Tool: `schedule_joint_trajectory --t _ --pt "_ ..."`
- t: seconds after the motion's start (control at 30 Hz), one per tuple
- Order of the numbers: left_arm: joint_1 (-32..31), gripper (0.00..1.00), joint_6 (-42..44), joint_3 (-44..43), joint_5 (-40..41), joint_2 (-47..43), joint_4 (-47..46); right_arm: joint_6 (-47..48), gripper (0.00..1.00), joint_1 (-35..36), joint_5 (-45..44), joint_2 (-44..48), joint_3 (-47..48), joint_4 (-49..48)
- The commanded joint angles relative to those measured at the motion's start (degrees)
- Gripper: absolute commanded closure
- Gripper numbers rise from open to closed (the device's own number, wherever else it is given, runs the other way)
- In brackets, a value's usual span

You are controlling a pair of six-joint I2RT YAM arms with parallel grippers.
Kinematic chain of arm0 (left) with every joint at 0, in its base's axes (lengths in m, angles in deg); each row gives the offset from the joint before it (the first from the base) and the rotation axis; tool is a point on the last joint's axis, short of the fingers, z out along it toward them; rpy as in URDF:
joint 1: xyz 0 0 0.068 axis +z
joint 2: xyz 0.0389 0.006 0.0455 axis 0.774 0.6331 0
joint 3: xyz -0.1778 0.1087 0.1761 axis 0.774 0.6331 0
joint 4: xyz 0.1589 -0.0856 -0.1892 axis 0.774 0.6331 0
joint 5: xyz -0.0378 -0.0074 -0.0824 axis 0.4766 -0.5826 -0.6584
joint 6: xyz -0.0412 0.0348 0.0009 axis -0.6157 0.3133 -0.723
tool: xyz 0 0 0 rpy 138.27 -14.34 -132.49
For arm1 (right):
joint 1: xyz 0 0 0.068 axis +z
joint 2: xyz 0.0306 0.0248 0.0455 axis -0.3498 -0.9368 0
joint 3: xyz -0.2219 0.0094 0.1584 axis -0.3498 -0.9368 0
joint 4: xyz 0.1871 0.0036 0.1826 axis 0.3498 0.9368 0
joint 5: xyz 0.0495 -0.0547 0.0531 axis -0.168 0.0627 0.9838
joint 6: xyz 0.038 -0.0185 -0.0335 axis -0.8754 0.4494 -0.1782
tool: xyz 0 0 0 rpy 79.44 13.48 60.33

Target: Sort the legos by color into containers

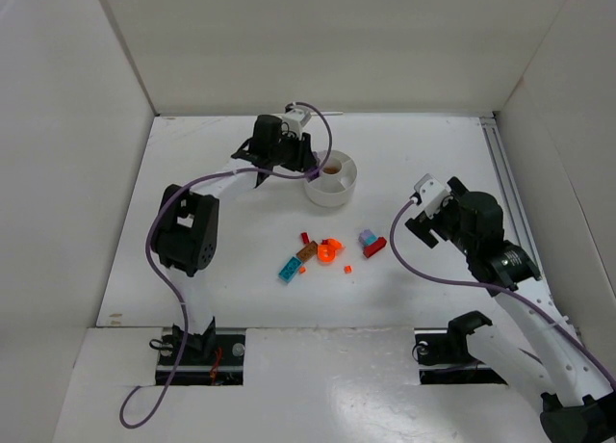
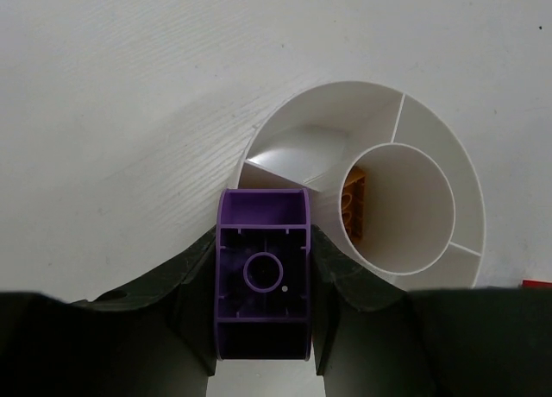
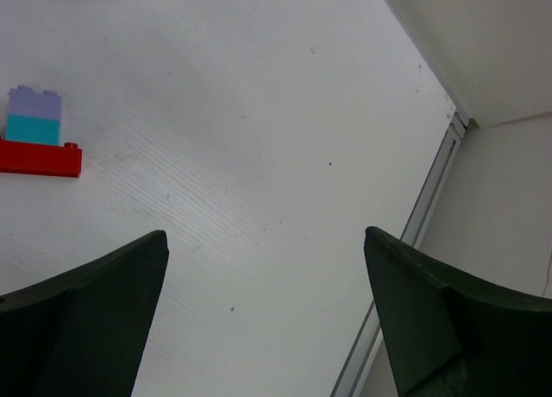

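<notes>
Left tool pinches a purple brick just by the white dish near the desk's far edge; I see my right tool spread wide, loose legos mid-desk.

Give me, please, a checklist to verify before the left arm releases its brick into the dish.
1. Left gripper holds the purple brick: ok, it is clamped between both fingers.
2. Brick is over a wedge of the white dish: cannot tell; it shows at the rim and its height is unclear.
3. Nearest wedge has no other color in it: ok, it looks empty.
4. Central well holds only the orange-brown piece: ok, as far as visible.
5. Right gripper is out of the way: ok, it is open above the table, beside the red, teal and lilac stack.
</notes>
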Motion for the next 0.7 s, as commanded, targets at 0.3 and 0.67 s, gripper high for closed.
schedule_joint_trajectory --t 0.3,0.67 --pt "-2.3 0.49 -0.2 2.5 2.9 -6.5 -1.2 -0.1 0.01 -0.3 1.6 0.6 0.1 -3.2" --pt "-2.3 0.56 -0.7 2.0 2.9 -6.6 0.6 -0.1 0.01 -0.3 1.6 0.6 -0.4 -3.7"
